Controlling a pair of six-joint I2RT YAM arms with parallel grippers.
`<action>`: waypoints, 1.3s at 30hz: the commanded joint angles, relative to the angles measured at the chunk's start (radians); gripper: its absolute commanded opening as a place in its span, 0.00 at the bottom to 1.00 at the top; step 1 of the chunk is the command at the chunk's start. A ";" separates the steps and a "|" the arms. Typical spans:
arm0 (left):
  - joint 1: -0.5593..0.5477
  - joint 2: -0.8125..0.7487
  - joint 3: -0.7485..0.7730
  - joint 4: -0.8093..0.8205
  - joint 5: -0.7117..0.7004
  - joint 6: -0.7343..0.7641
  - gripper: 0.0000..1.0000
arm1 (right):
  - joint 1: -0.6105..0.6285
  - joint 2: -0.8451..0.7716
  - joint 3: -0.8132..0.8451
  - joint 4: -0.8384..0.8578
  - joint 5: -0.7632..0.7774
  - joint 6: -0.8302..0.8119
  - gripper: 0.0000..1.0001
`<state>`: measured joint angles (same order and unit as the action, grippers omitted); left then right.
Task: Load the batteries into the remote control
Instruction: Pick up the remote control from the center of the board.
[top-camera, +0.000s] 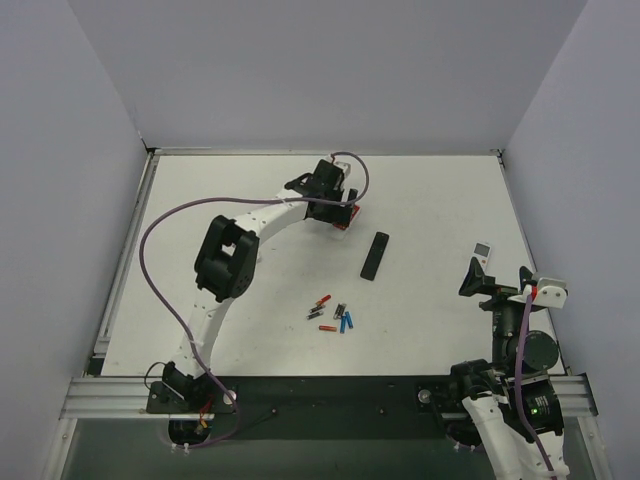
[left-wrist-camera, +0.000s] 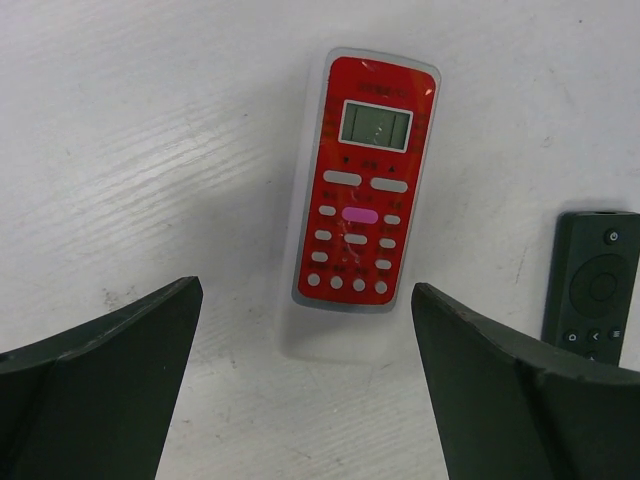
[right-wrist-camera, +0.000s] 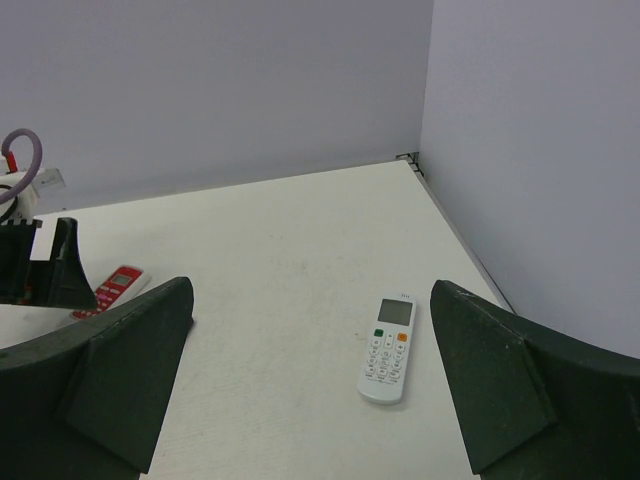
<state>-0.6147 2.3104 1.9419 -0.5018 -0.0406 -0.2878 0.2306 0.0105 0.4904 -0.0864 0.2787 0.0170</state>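
The remote control (left-wrist-camera: 360, 190), white with a red button face, lies face up on the table. My left gripper (left-wrist-camera: 305, 390) hovers over its near end, jaws wide open and empty. In the top view the left gripper (top-camera: 335, 210) hides most of the remote (top-camera: 344, 224). The batteries (top-camera: 333, 316), small red, orange, blue and dark cylinders, lie scattered mid-table. My right gripper (right-wrist-camera: 310, 380) is open and empty at the right near side (top-camera: 490, 285). The red remote also shows far left in the right wrist view (right-wrist-camera: 117, 284).
A black remote (top-camera: 375, 256) lies right of the red one, also in the left wrist view (left-wrist-camera: 592, 290). A slim white remote with grey buttons (right-wrist-camera: 388, 347) lies near the right wall (top-camera: 481, 251). Walls enclose three sides.
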 joint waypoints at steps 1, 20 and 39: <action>-0.029 0.035 0.072 0.000 -0.030 0.052 0.97 | 0.007 -0.015 -0.004 0.053 -0.013 -0.009 1.00; -0.083 0.139 0.140 -0.146 -0.128 0.064 0.72 | 0.016 0.038 0.000 0.053 -0.052 -0.009 1.00; 0.104 -0.448 -0.682 0.536 0.405 -0.327 0.34 | 0.030 0.641 0.221 0.045 -0.760 0.369 1.00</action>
<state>-0.5480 2.0129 1.3708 -0.2642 0.1516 -0.4538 0.2504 0.5472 0.6895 -0.1474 -0.2050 0.2447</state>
